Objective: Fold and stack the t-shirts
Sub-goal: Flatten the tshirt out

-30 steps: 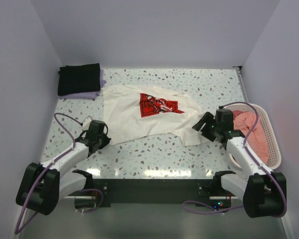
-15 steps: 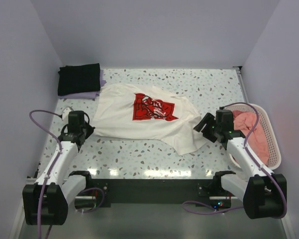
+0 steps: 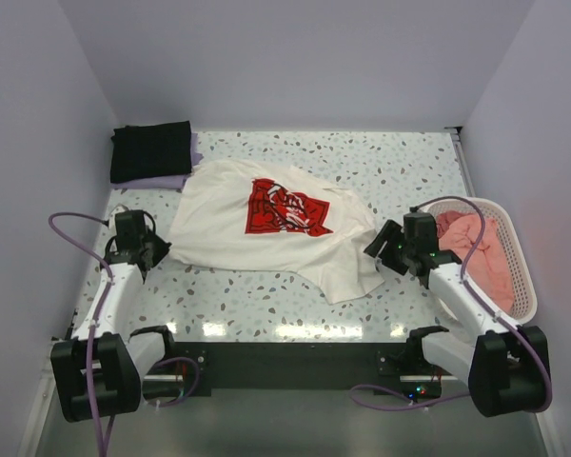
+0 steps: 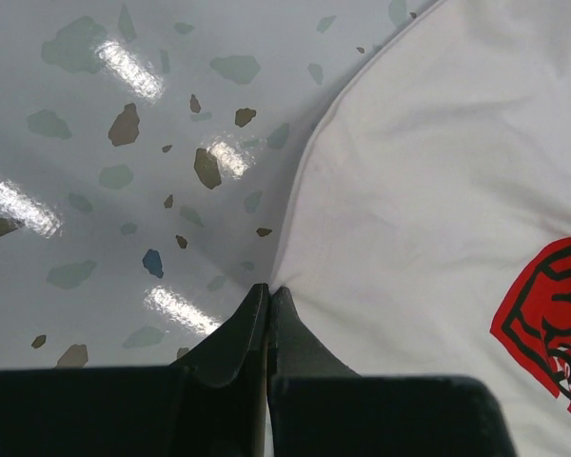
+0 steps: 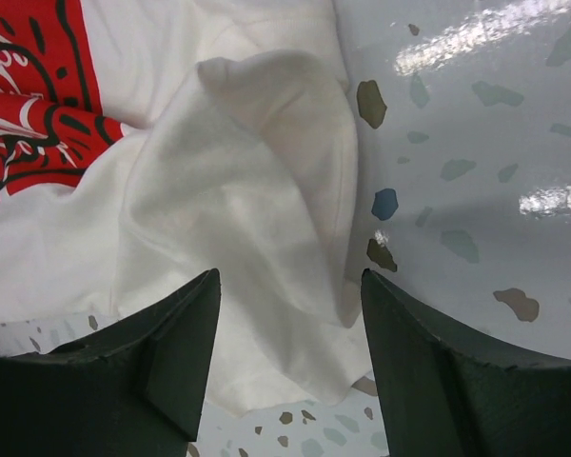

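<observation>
The cream-white t-shirt (image 3: 228, 228) with the red square print (image 3: 284, 209) lies spread and rumpled in the middle of the table. My left gripper (image 3: 158, 249) is shut on its left edge; in the left wrist view the tips (image 4: 268, 288) pinch the hem of the shirt (image 4: 428, 219). My right gripper (image 3: 381, 249) is open over the shirt's right corner; its jaws (image 5: 289, 274) straddle a folded flap of the shirt (image 5: 238, 190) without gripping it. The black t-shirt (image 3: 150, 150) lies folded on the lavender one (image 3: 185, 180) at the far left. The salmon-pink t-shirt (image 3: 471, 238) sits in the basket.
The white slatted basket (image 3: 520, 276) stands at the right edge, close to my right arm. Grey walls close in the speckled table (image 3: 266, 300) on three sides. The left arm's purple cable (image 3: 71, 224) loops by the left wall.
My left gripper has moved left and away from the bases, dragging the shirt's left edge with it; the whole shirt slid left. My right gripper shifted slightly left, staying open.
</observation>
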You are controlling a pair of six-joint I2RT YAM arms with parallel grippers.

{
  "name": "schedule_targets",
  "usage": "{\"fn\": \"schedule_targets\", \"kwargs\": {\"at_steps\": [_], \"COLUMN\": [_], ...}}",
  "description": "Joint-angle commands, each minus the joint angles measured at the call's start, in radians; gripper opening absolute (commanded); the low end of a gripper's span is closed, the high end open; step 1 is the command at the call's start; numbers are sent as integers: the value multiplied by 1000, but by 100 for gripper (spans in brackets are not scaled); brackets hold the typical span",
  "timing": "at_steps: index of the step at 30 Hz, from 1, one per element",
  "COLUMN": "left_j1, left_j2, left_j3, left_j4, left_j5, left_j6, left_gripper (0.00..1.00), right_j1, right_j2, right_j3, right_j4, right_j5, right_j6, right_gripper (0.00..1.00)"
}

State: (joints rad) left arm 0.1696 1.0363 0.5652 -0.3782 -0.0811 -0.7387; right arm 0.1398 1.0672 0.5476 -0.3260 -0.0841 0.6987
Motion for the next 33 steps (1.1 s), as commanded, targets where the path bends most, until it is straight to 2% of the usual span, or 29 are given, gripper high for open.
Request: {"fn": "schedule_targets", "kwargs": {"at_steps": [1, 5, 11, 14, 15, 18, 21, 25, 33], "left_j1": [16, 18, 19, 19, 19, 19, 19, 19, 19], "left_j2": [4, 5, 5, 2, 2, -5, -15, -47, -166], "left_j3": [25, 25, 24, 19, 18, 15, 16, 22, 42], "left_j4": [51, 58, 62, 65, 65, 67, 62, 50, -14], "left_j5": [35, 43, 63, 69, 72, 76, 76, 104, 129], "left_j6": [32, 39, 44, 45, 45, 48, 51, 58, 84], "left_gripper": [0, 0, 0, 0, 0, 0, 0, 0, 0], "right_j1": [52, 95, 96, 96, 96, 96, 96, 98, 96], "right_j2": [23, 53, 24, 27, 30, 36, -2, -102, -354], "right_j3": [-15, -32, -66, -87, -93, -107, -101, -60, 47], "right_j4": [65, 77, 67, 99, 113, 133, 98, -16, -278], "right_j5": [47, 81, 167, 137, 126, 93, 86, 44, 23], "right_j6": [-4, 30, 33, 44, 50, 64, 65, 64, 48], "right_gripper": [64, 62, 59, 47, 38, 19, 9, 0, 0]}}
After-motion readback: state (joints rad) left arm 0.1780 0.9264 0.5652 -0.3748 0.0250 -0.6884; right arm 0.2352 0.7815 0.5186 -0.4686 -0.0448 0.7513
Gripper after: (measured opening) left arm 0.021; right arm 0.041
